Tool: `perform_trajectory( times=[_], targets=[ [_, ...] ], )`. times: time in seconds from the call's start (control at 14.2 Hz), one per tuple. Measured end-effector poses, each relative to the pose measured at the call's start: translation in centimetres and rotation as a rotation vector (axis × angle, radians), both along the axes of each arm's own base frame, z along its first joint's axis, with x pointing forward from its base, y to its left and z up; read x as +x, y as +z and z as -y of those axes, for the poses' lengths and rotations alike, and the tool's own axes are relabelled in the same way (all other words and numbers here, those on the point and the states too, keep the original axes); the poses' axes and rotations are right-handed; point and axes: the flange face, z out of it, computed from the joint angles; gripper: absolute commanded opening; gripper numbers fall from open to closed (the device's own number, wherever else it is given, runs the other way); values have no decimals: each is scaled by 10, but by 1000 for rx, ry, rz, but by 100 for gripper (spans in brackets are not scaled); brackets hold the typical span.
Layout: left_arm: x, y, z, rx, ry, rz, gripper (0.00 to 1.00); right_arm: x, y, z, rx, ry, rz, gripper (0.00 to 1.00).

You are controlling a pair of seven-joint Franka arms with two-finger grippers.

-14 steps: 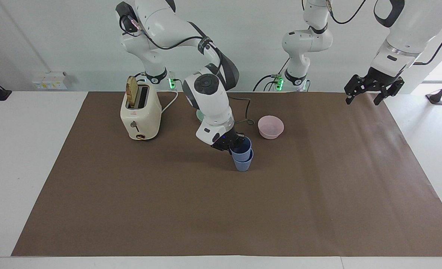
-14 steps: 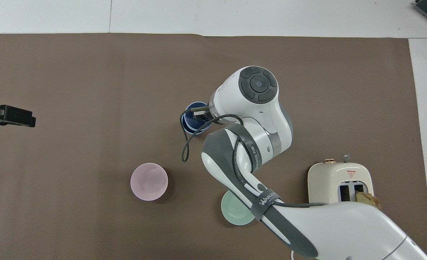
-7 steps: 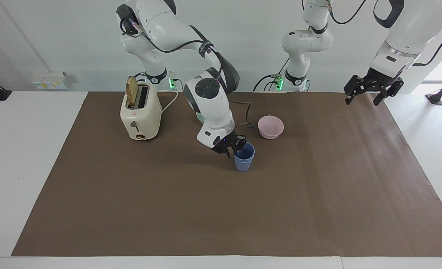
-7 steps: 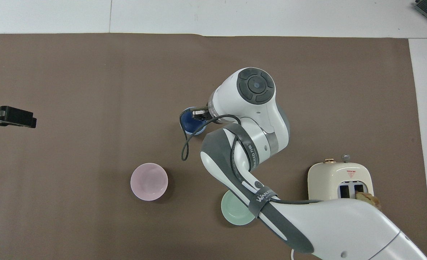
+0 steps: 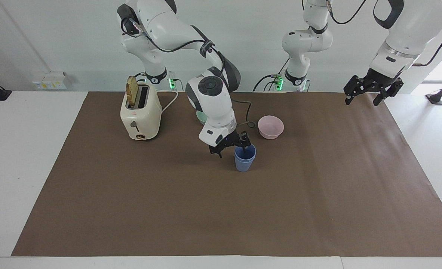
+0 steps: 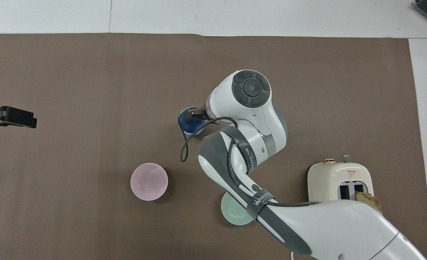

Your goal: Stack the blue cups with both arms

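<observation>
The two blue cups (image 5: 244, 160) stand nested one inside the other on the brown mat, near the middle of the table; from above they show as one blue round (image 6: 189, 125). My right gripper (image 5: 234, 149) hangs open just above their rim. One finger is over the cup's mouth and the other is outside it, toward the right arm's end of the table. It grips nothing. In the overhead view the right gripper (image 6: 195, 115) and wrist cover part of the cups. My left gripper (image 5: 362, 99) waits open and empty in the air over the middle of the mat's edge at its own end, also visible from above (image 6: 5, 116).
A pink bowl (image 5: 270, 126) sits beside the cups, a little nearer the robots. A green bowl (image 6: 235, 213) lies mostly under the right arm. A cream toaster (image 5: 140, 114) holding a slice of bread stands toward the right arm's end. The brown mat (image 5: 318, 194) covers the table.
The right gripper opened and let go of the upper cup, which dropped fully into the lower one. The gripper stayed at about the same height. The left arm stayed put.
</observation>
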Motion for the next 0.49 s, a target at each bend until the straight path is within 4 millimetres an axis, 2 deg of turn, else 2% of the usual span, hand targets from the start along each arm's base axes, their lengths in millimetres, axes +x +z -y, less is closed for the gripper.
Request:
perform_trajectory(
  times=[0.14, 0.28, 0.35, 0.49],
  targets=[
    [0, 0, 0, 0, 0, 0, 100, 2, 6, 1, 2, -2, 5, 100],
    [0, -1, 0, 0, 0, -1, 100, 3, 26, 10, -13, -6, -11, 100],
    [0, -1, 0, 0, 0, -1, 100, 4, 44, 20, -23, -14, -19, 100],
    [0, -1, 0, 0, 0, 0, 100, 5, 82, 55, -46, -23, -29, 100]
  ],
)
